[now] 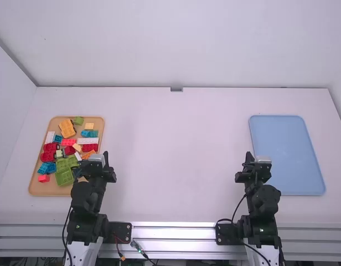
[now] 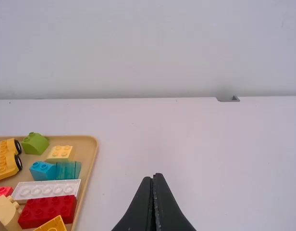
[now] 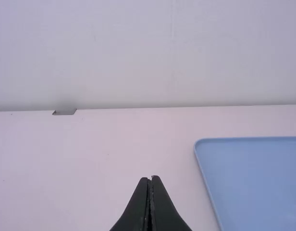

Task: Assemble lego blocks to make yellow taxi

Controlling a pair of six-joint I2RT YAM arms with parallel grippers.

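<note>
The yellow wheeled block (image 1: 67,128) lies among bricks (image 1: 65,177) on the tan tray (image 1: 40,189), left in the high view. Lower left, the left pincer (image 1: 98,162) is closed, empty; lower right, the right pincer (image 1: 257,163) likewise, near the blue tray (image 1: 287,155).

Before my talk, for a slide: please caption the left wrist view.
Shut black tool; colourful plastic blocks in a tan rectangular tray.

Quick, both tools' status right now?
Left tool: closed, holding nothing.
Right tool: closed, holding nothing.
</note>
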